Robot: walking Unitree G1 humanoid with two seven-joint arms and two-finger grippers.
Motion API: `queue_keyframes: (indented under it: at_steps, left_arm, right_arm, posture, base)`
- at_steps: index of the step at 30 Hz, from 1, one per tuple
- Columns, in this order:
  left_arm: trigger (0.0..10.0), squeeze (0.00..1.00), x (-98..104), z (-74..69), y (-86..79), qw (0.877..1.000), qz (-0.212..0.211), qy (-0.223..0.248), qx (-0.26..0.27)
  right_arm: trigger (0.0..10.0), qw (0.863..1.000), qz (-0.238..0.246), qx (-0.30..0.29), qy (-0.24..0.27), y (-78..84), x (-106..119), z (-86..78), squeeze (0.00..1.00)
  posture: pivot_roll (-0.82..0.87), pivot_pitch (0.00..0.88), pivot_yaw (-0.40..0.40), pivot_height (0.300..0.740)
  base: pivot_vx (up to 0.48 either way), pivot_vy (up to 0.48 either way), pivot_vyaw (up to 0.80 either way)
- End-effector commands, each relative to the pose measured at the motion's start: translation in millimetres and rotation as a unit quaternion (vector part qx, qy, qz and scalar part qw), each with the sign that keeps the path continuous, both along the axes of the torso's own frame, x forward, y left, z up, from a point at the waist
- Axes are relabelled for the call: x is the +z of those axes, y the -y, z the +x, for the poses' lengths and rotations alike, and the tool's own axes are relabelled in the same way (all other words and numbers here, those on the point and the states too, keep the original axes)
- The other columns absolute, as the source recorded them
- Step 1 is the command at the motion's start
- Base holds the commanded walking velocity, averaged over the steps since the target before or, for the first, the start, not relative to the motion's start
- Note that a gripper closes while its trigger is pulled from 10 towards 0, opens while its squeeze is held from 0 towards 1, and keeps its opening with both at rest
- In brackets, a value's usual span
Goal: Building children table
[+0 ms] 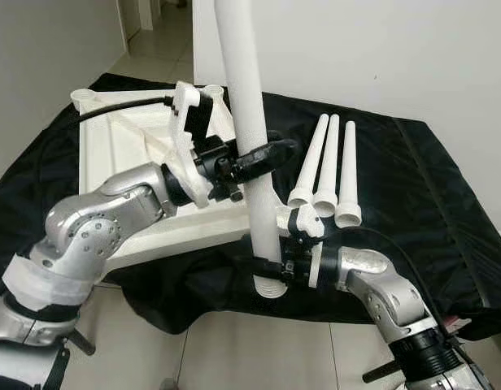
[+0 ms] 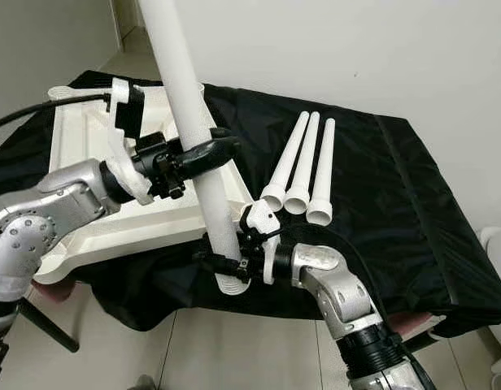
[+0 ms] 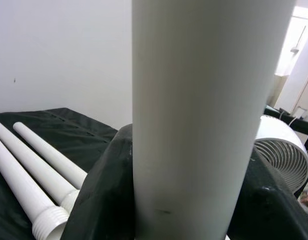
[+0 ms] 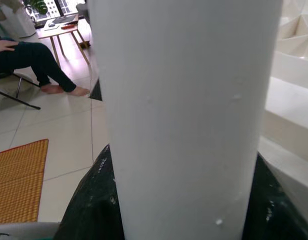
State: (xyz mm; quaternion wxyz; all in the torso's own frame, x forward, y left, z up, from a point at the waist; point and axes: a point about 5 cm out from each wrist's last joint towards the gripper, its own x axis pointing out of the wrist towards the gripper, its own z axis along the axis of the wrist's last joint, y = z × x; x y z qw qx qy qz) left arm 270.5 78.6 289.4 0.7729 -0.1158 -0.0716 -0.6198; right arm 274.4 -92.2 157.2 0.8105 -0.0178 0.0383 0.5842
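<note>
It was a home: pale tiled floor (image 1: 234,349) ran under the black-draped table (image 2: 397,203), with a fan (image 3: 281,155), an orange mat (image 4: 16,180) and a seated person (image 4: 29,60) beyond it.

White table leg (image 1: 249,106), white tabletop (image 1: 128,154), black cloth (image 1: 413,195), orange woven mat (image 4: 16,180), silver arms w/ black fingers (image 1: 271,154).

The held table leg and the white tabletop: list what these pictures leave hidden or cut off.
- Held leg: its top is cut off by the upper edge in both eye views.
- Tabletop: much of its underside is covered by the left gripper and its arm.
- Right gripper: its fingers are partly hidden behind the leg.
- Three spare legs: cropped by the left wrist view's edge.
</note>
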Motion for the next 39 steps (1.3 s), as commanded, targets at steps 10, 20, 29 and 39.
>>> queue_keyframes:
  at_steps: [10,20,29,39]
  left_arm:
    - [10.0,0.0,2.0,34.8,9.2,0.995,0.065,-0.034,0.072]
    - [10.0,0.0,26.4,57.9,6.9,0.988,0.056,-0.055,0.135]
    - [10.0,0.0,73.0,73.6,17.2,0.977,0.03,-0.031,0.21]
    - [10.0,0.0,81.2,73.9,36.1,0.965,0.006,-0.017,0.261]
  right_arm:
    - [10.0,0.992,0.04,-0.119,0.007,19.2,14.3,21.9,1.0]
    - [10.0,0.982,0.063,-0.174,0.031,19.5,29.6,33.6,1.0]
    - [10.0,0.961,0.087,-0.253,0.078,-3.9,49.8,50.2,0.0]
    - [10.0,0.925,0.075,-0.36,0.097,-20.1,52.9,68.0,0.0]
  posture:
    - [0.06,0.026,-0.058,0.74]
    - [0.06,0.037,-0.045,0.74]
    - [0.05,0.04,-0.029,0.74]
    - [0.05,0.043,-0.028,0.74]
  base:
    - [0.0,0.0,0.0]
    - [0.0,0.0,0.0]
    - [0.0,0.0,0.0]
    - [0.0,0.0,0.0]
